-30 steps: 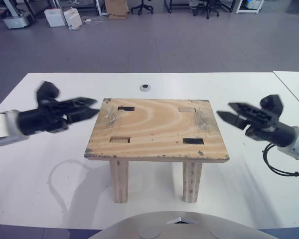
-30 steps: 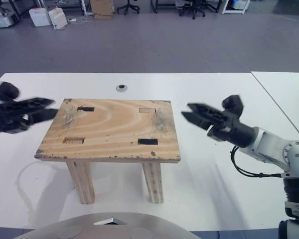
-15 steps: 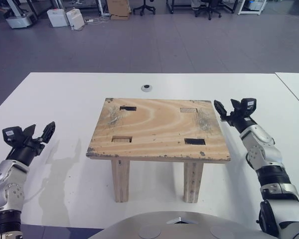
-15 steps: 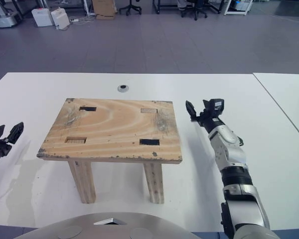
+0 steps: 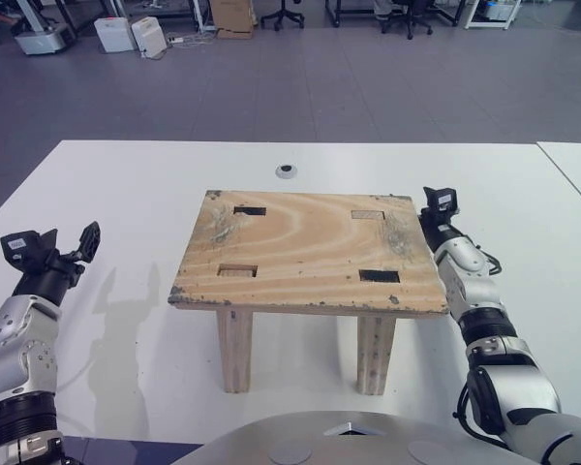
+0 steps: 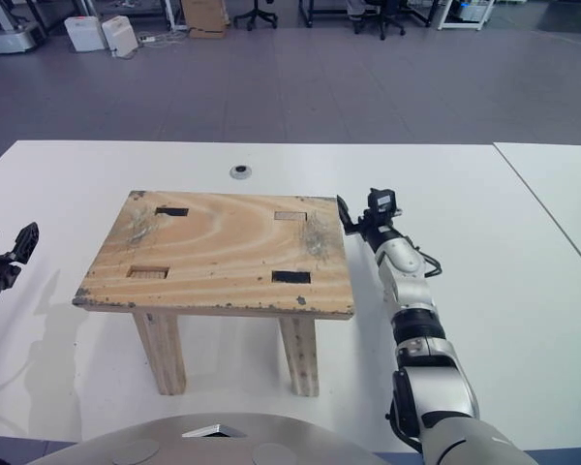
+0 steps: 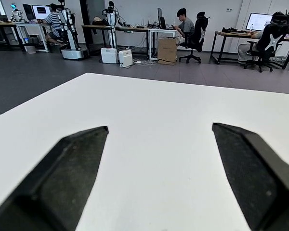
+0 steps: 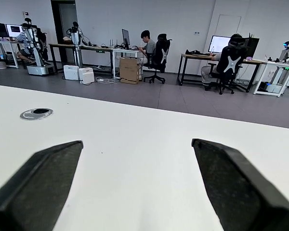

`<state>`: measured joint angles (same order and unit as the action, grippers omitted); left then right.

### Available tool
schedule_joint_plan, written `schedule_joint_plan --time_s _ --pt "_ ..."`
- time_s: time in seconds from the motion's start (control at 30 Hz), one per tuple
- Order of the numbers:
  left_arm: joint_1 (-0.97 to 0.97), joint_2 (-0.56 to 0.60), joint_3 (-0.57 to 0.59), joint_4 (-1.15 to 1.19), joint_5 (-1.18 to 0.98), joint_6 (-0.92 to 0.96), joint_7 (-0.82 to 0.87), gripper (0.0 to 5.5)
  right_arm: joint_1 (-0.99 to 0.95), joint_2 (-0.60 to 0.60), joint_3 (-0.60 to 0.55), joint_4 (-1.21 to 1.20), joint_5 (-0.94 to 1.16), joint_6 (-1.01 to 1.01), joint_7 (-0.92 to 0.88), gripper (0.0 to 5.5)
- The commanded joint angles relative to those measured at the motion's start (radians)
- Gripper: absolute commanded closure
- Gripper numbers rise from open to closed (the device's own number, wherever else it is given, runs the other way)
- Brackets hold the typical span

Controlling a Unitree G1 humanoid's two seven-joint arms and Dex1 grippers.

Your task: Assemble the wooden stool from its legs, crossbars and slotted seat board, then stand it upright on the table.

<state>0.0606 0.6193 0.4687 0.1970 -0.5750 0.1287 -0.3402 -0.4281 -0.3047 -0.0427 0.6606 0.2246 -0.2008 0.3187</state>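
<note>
The wooden stool (image 5: pixel 308 254) stands upright in the middle of the white table (image 5: pixel 126 174). Its slotted seat board (image 6: pixel 218 250) is on top, and two front legs (image 5: pixel 232 349) show beneath it. My left gripper (image 5: pixel 58 242) hovers over the table well to the stool's left, open, with nothing between its fingers (image 7: pixel 62 178). My right gripper (image 6: pixel 358 221) is close beside the seat board's right rear edge. It is open and empty, with its fingers (image 8: pixel 236 183) spread wide over bare tabletop.
A round cable grommet (image 5: pixel 286 170) sits in the table behind the stool. A second white table (image 5: pixel 576 165) adjoins at the right. Beyond the far edge lies open floor, then desks, chairs and boxes.
The left arm has pulled back from flanking the stool. The left gripper withdrew toward the table's left edge. The right gripper drew in to the seat's right rear edge.
</note>
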Motion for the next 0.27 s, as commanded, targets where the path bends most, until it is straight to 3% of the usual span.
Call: schedule_joint_plan --time_s 0.03,0.27 --pt "-0.081 -0.006 -0.029 0.027 0.048 0.028 -0.005 1.52 -0.026 0.008 0.001 -0.002 -0.05 -0.004 -0.008 1.27" --pt "-0.202 -0.047 -0.074 0.084 0.115 0.011 0.0 1.52 -0.003 0.011 -0.016 -0.018 -0.097 0.001 -0.051 1.27"
